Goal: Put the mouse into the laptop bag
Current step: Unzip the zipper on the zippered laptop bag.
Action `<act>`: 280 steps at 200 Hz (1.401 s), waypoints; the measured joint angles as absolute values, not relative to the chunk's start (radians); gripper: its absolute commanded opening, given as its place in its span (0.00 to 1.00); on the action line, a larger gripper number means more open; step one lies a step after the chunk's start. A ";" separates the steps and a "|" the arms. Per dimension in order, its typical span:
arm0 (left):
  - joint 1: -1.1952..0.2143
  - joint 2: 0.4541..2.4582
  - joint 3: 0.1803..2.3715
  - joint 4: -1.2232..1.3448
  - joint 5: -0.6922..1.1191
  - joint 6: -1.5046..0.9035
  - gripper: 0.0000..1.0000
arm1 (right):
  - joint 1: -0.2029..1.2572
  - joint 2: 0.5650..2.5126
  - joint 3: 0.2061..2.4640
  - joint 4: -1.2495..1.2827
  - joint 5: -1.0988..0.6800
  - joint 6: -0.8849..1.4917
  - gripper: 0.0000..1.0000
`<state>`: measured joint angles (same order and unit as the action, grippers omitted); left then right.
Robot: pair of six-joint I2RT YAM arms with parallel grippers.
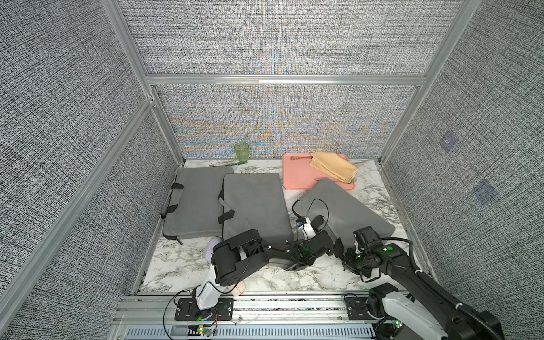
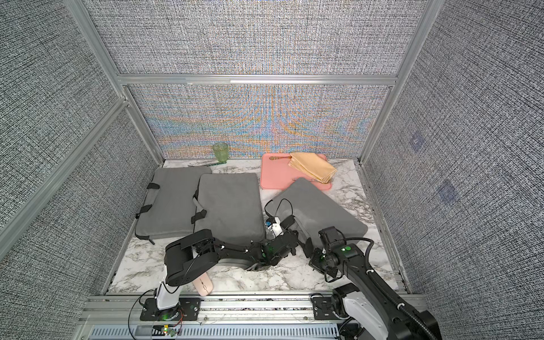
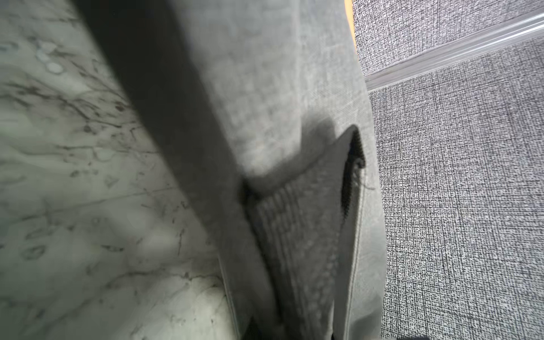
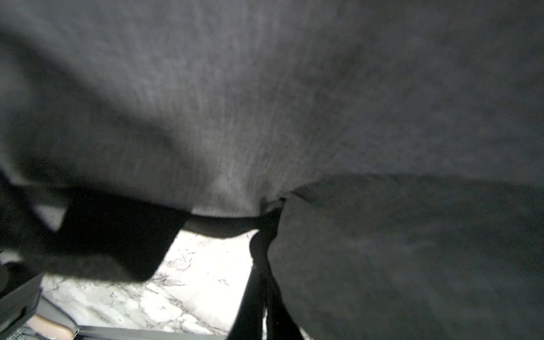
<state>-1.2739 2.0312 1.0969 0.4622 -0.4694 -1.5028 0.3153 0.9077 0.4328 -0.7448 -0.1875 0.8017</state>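
1. The mouse (image 2: pixel 203 285), pale pink, lies on the counter (image 2: pixel 141 262) at its near edge. It is just beside the left arm's base and well apart from the bags, and nothing holds it.
2. Both arms are at the near-left edge of the laptop bag (image 1: pixel 347 212), the rightmost of three grey ones. It lies askew, its far corner overlapping a pink tray (image 1: pixel 300 176). The step in hand reads as opening the bag's mouth.
3. The right pincer (image 1: pixel 340 248) is clenched. In its wrist view the fingers (image 4: pixel 250 294) meet at a fold of the bag's fabric, so it seems to be pinching that edge.
4. The left pincer (image 1: pixel 319 222) is nearly closed. Its wrist view shows a grey strap (image 3: pixel 294 235) on the bag running toward it, so it likely grips that, though its fingers barely show.
5. To do this well, ease the two holds apart, one lifting and one kept low, until a clear gap shows. A hard tug would likely only drag the whole bag.
6. The right hold should keep the mouth open, since the left arm is nearer the mouse and would have to let go to fetch it.
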 measured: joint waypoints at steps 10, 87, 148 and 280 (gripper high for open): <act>-1.277 2.014 1.073 0.469 -0.477 -1.500 0.09 | 0.316 0.908 0.433 -0.745 -0.189 0.802 0.00; -1.166 1.951 0.993 0.507 -0.378 -1.475 0.00 | 0.319 0.736 0.479 -0.873 -0.179 0.748 0.00; -1.153 1.824 0.840 0.573 -0.370 -1.504 0.00 | 0.309 0.765 0.497 -0.918 -0.073 0.772 0.00; -1.259 1.810 0.843 0.554 -0.434 -1.491 0.99 | -0.032 0.986 0.558 -0.788 0.050 0.737 0.00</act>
